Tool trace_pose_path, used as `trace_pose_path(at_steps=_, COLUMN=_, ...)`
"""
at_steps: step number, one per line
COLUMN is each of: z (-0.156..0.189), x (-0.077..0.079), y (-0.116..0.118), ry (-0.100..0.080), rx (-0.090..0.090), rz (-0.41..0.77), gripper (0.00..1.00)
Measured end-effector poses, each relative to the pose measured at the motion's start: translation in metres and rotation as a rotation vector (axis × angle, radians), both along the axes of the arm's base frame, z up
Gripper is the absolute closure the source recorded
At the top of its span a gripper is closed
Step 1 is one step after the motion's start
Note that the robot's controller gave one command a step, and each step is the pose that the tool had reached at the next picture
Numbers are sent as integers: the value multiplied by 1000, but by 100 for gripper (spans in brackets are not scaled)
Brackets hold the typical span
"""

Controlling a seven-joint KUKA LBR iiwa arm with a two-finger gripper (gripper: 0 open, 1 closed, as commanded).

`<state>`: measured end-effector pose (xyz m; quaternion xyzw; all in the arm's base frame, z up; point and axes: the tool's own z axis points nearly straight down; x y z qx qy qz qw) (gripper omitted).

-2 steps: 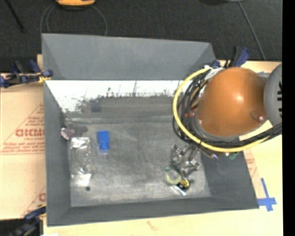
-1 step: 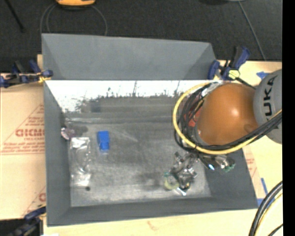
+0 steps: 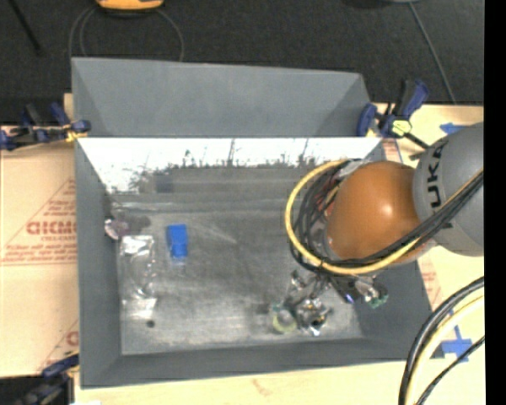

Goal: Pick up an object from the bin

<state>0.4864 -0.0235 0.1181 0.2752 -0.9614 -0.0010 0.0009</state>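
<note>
- The orange cover (image 3: 371,213) on the arm's wrist, ringed by yellow and black cables, rides highest, well right of the blue block (image 3: 177,241). It hides most of the gripper (image 3: 309,296) beneath it, so I cannot tell whether the claw is open or closed.
- Just left of the blue block, a little nearer the front wall, lies a crumpled clear plastic wrapper (image 3: 138,270).
- Well right of the block, close to the front wall of the bin (image 3: 236,361), a small heap of bits (image 3: 293,317), one of them pale green and round, sits right under the gripper. I see nothing held.
- A clean pick, I'd judge, needs a straight descent centred on one piece, clear of its neighbours and the wall.
- Farthest right of the block, the grey arm (image 3: 455,201) shows the letters "UK".
</note>
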Motion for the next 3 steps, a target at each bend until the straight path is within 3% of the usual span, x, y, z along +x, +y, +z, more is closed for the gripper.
trace_pose_path(at_steps=1, z=-17, x=0, y=-33, ry=0, rx=-1, rz=-36, gripper=100)
trace_pose_path(at_steps=2, z=110, x=-1, y=-31, ry=-10, rx=-3, rz=366, gripper=100)
trace_pose_path(at_steps=3, z=31, x=-16, y=-48, ry=1, rx=1, rz=200, gripper=100)
